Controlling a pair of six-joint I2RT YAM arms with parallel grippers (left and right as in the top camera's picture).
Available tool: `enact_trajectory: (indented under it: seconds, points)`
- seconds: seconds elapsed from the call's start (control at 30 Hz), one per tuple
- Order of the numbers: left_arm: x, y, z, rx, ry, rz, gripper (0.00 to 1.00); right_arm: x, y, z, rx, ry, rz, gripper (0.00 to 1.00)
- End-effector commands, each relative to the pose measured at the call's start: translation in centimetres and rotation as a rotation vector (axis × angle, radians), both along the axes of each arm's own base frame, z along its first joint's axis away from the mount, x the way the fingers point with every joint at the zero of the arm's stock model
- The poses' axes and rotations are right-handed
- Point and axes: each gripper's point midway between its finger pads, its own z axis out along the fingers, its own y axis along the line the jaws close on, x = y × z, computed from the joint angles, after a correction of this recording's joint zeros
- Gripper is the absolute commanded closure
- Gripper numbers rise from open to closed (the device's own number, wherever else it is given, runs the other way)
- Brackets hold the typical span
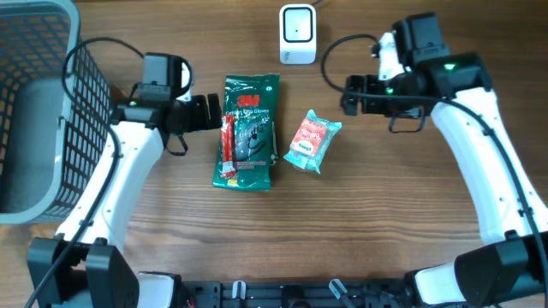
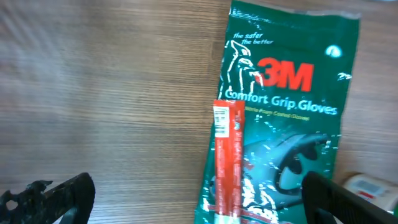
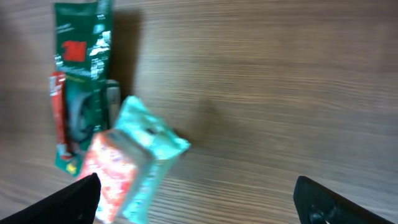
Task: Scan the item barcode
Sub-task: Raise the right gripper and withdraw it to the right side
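R gripper (image 1: 349, 96) wide open, empty, just right of the teal-orange packet (image 1: 312, 141) on the table (image 1: 385, 214). L gripper (image 1: 212, 113) wide open, empty, by the 3M gloves pack (image 1: 248, 128); red stick (image 1: 229, 147) packet on top.

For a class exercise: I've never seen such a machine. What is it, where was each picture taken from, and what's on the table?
Two white robot arms at a table, each with a two-finger gripper. One picture looks down from above; the other two come from cameras on the wrists. On the table lie a green glove pack with a red stick packet on it, a teal packet, a white box (likely the scanner) and a grey basket. The left gripper and right gripper are open, holding nothing.
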Motion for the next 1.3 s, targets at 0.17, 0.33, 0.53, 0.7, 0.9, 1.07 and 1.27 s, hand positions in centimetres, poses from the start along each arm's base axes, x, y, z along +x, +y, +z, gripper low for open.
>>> enact_trajectory:
  seconds: [0.17, 0.33, 0.53, 0.7, 0.9, 1.07, 1.27]
  points:
    - [-0.6, 3.3, -0.2, 0.211, 0.012, 0.006, 0.0, 0.8, -2.9, 0.2, -0.118, -0.035, -0.037, 0.0]
    - [-1.0, 3.3, -0.4, 0.214, 0.031, 0.004, 0.0, 1.6, -2.7, 0.5, -0.11, -0.07, -0.043, 0.0]
    - [-1.1, 4.0, -0.5, 0.214, 0.039, 0.022, 0.0, 3.1, -2.5, 1.2, -0.097, -0.135, -0.047, 0.0]
    - [-1.6, 4.1, -0.7, 0.217, 0.063, 0.021, 0.0, 4.0, -2.3, 1.7, -0.089, -0.176, -0.05, 0.0]
    - [-1.6, 3.9, -0.7, 0.207, 0.063, 0.024, 0.0, 4.1, -2.3, 1.7, -0.088, -0.181, -0.05, 0.0]
    - [-1.6, 3.9, -0.7, 0.207, 0.063, 0.024, 0.0, 4.1, -2.3, 1.7, -0.088, -0.181, -0.05, 0.0]
    - [-1.6, 4.0, -0.7, 0.207, 0.063, 0.025, 0.0, 4.1, -2.3, 1.7, -0.089, -0.181, -0.05, 0.0]
